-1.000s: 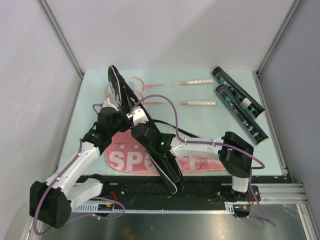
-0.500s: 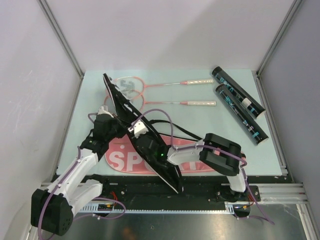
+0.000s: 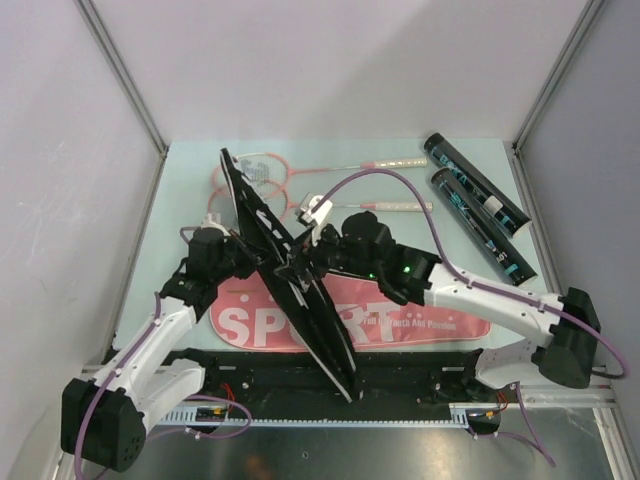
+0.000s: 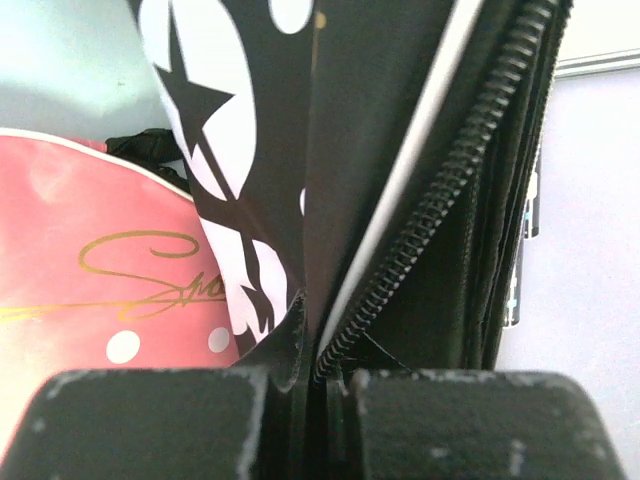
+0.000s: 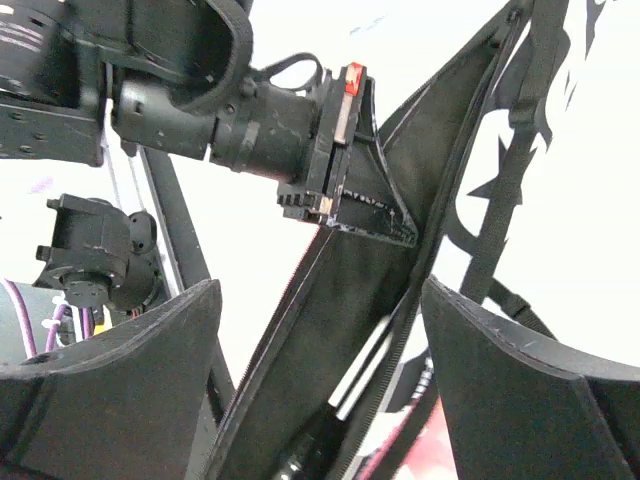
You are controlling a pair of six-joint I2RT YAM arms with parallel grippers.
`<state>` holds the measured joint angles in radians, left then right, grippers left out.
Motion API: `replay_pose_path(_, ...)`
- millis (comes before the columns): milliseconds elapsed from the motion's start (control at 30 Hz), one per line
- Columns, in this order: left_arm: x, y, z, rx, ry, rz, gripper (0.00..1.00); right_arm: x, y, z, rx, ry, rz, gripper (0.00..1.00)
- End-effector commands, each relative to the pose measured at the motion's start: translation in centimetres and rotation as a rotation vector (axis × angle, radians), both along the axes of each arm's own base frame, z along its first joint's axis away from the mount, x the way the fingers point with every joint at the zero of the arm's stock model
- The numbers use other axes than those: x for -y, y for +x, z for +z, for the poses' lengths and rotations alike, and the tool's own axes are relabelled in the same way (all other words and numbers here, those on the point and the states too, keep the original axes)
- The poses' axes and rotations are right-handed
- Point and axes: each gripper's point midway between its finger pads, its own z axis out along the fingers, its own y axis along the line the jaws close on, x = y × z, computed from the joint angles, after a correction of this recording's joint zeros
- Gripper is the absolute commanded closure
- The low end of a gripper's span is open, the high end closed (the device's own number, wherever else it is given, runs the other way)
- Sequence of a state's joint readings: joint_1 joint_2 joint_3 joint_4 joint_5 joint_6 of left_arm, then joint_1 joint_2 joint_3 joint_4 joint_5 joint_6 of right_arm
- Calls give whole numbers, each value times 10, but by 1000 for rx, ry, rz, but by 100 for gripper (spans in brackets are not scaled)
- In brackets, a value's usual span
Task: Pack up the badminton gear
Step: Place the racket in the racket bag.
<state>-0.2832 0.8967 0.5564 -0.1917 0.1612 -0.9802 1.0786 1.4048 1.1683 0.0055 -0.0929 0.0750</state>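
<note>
The pink racket bag (image 3: 420, 322) lies at the table's front, and a black zippered bag (image 3: 318, 340) stands raised on edge. My left gripper (image 3: 252, 256) is shut on the black bag's zipper edge (image 4: 400, 260), with the pink bag (image 4: 90, 300) to its left. My right gripper (image 3: 300, 264) is open just right of the black bag. The black bag shows between its fingers (image 5: 130, 380), untouched, and the left gripper (image 5: 335, 205) pinches its long edge above. Two pink-and-white rackets (image 3: 262, 172) lie flat at the back. Two dark tubes (image 3: 478, 186) (image 3: 486, 232) lie at the back right.
Grey walls with metal posts (image 3: 120, 75) close in the table on three sides. A black strap (image 3: 370, 266) trails from the bag under my right arm. A purple cable (image 3: 400, 185) arcs over the racket handles (image 3: 398, 207).
My right gripper has opened and let go of the black bag. The right arm has risen and drawn further out to the right. The left gripper has kept its hold.
</note>
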Motion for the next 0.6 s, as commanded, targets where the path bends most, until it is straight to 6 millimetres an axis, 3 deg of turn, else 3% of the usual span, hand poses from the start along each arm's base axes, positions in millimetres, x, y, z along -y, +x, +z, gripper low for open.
replay_pose_path(0, 12, 8, 31, 37, -84, -9, 100, 21, 10, -23, -7, -131, -20, 15)
replay_pose_path(67, 12, 7, 31, 31, -92, -4, 99, 24, 35, -25, -2, -117, -83, 14)
replay_pose_path(167, 12, 9, 37, 35, -106, 9, 100, -1, 37, -47, 1, -122, -29, 16)
replay_pose_path(233, 12, 10, 45, 51, -108, 4, 100, -13, 56, -67, 13, -132, -97, 17)
replay_pose_path(333, 10, 12, 53, 72, -95, 18, 100, -28, 65, -90, 25, -143, -112, 21)
replay_pose_path(433, 5, 12, 56, 90, -47, 29, 99, -34, 73, -104, 86, -205, -134, 35)
replay_pose_path(467, 5, 12, 57, 96, -34, 22, 99, -34, 76, -108, 91, -220, -136, 62)
replay_pose_path(500, 5, 14, 65, 132, 1, -2, 94, -31, 80, -108, 102, -227, -120, 74)
replay_pose_path(533, 4, 14, 66, 136, 24, -7, 65, -27, 81, -111, 101, -248, -104, 82)
replay_pose_path(567, -2, 16, 70, 148, 49, 13, 46, -23, 84, -109, 109, -252, -98, 94)
